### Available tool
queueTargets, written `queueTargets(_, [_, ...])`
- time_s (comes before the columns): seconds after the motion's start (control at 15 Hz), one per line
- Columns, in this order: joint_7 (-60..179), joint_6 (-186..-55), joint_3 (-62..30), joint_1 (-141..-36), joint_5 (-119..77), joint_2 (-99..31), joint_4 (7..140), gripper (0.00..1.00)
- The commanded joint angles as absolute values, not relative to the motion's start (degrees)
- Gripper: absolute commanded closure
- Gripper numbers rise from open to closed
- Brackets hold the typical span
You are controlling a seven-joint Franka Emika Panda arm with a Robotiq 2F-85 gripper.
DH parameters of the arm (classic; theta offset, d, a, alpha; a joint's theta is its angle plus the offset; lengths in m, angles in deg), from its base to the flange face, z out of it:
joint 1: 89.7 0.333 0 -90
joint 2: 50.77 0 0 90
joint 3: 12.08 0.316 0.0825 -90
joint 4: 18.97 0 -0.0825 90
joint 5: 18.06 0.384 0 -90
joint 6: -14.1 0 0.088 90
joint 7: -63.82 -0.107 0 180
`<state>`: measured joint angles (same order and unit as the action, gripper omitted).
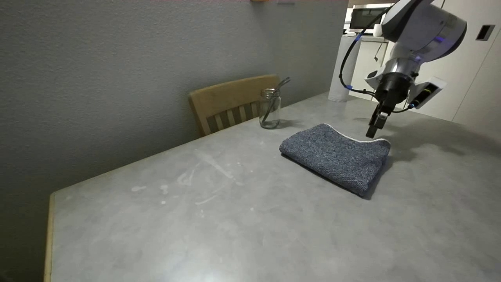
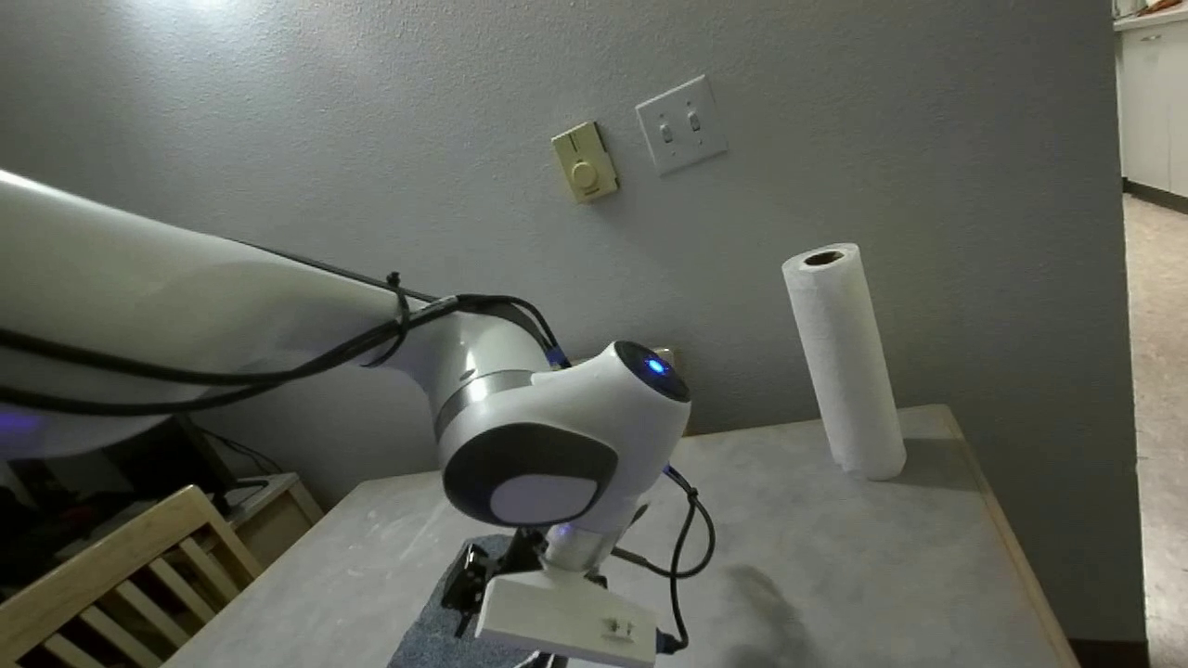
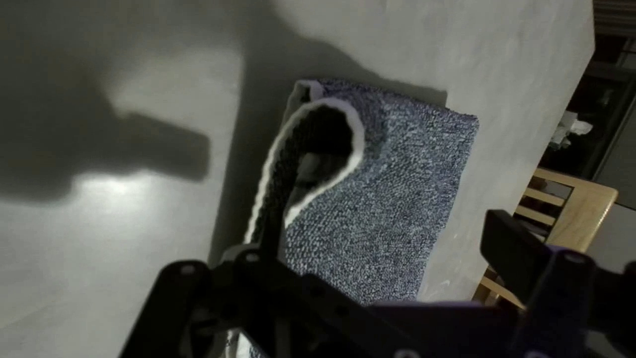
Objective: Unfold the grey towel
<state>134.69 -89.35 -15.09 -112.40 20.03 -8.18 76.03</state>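
While the hand (image 1: 374, 129) gapes, the towel (image 1: 337, 158) lies folded.

Grey towel (image 1: 334, 158), pale-hemmed, folded on table (image 1: 188, 231).

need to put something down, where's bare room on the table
The biggest bare patch of table runs from the towel to the wood edge across from the arm. A smaller one shows between arm and paper roll. Crowded: around the towel, with end effector and jar close by.
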Motion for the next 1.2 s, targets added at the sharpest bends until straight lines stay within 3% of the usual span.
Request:
queueTargets(0.0, [133.26, -88.31, -13.81, -113.60, 21.77, -4.03, 72.30, 0.00])
queueTargets(1.13, [127.78, -84.45, -11.14, -116.78, 23.90, 4.55, 61.91, 0.00])
